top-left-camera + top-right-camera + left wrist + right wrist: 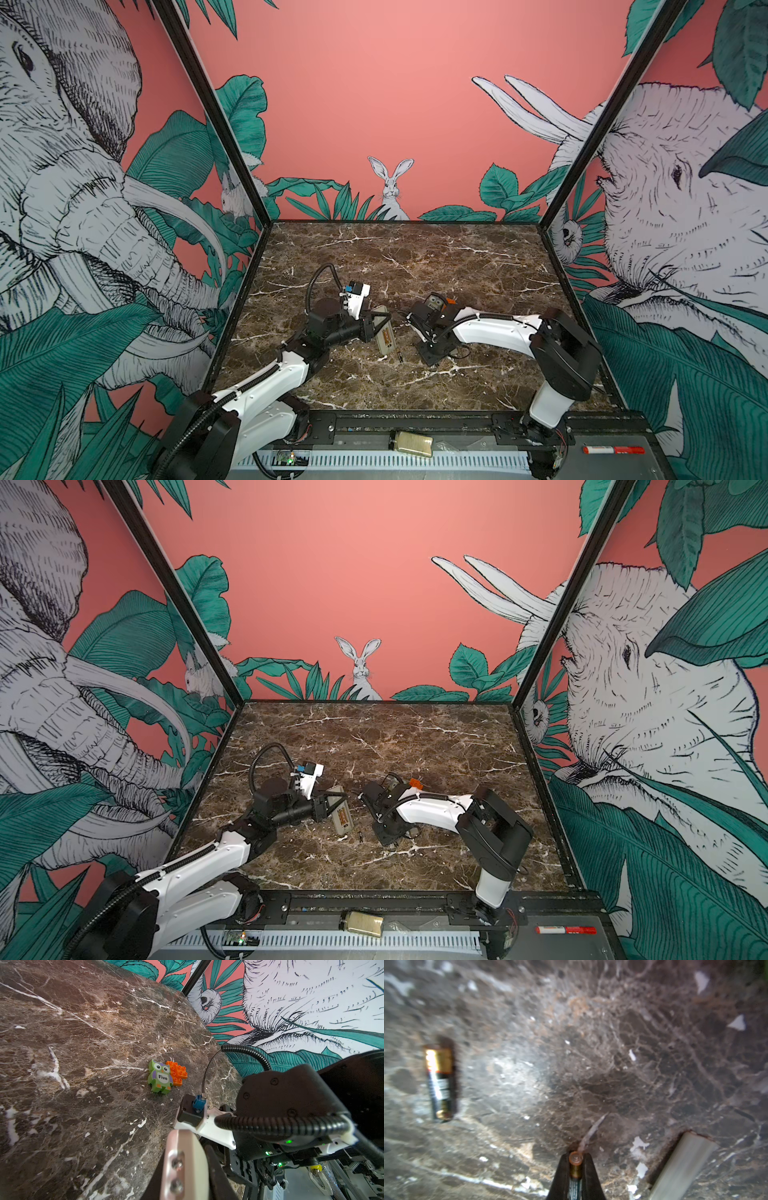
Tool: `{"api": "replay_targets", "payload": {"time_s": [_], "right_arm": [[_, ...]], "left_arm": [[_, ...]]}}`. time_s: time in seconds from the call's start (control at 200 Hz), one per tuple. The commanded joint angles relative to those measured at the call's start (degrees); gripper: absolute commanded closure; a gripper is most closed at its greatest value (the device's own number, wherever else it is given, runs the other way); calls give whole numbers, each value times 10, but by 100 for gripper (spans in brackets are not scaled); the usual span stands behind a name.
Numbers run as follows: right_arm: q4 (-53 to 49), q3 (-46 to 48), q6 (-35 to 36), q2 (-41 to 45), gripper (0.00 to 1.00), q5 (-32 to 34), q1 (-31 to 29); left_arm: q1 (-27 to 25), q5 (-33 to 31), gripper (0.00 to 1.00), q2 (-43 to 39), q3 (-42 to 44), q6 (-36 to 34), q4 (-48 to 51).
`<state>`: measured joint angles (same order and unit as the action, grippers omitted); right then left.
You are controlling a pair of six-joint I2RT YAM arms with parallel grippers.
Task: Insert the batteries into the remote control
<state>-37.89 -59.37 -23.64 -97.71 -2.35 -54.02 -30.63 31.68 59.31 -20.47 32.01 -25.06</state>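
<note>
My left gripper (379,322) is shut on the remote control (384,332), a pale slim handset held over the middle of the table. An orange-gold patch shows on its upturned face. In the left wrist view the remote's pale end (187,1167) fills the space between the jaws. My right gripper (576,1164) points down at the table just right of the remote and is shut on a battery (575,1169), whose copper end pokes out between the dark fingers. A second battery (440,1082) lies loose on the marble, seen in both top views (400,356) (360,836).
A green owl block (160,1077) and an orange brick (176,1073) lie behind the right arm (494,328). A yellowish jar (411,444) and a red marker (614,449) rest on the front ledge outside the marble table (415,257). Printed walls close in three sides.
</note>
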Motion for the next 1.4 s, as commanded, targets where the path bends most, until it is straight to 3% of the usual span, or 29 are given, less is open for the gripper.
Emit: {"api": "replay_targets", "payload": {"time_s": [0.0, 0.365, 0.685, 0.975, 1.395], "right_arm": [[8, 5, 9, 48, 100, 0, -3], [117, 63, 26, 193, 100, 12, -18], [301, 157, 49, 322, 100, 37, -48], [423, 181, 86, 347, 100, 80, -96], [575, 208, 114, 311, 100, 68, -108]], "left_arm": [[3, -11, 100, -16, -1, 16, -1], [3, -30, 100, -20, -15, 43, 12], [3, -35, 100, -24, -28, 72, 15], [3, -40, 100, -31, -32, 89, 25], [3, -1, 100, -18, -61, 111, 82]]}}
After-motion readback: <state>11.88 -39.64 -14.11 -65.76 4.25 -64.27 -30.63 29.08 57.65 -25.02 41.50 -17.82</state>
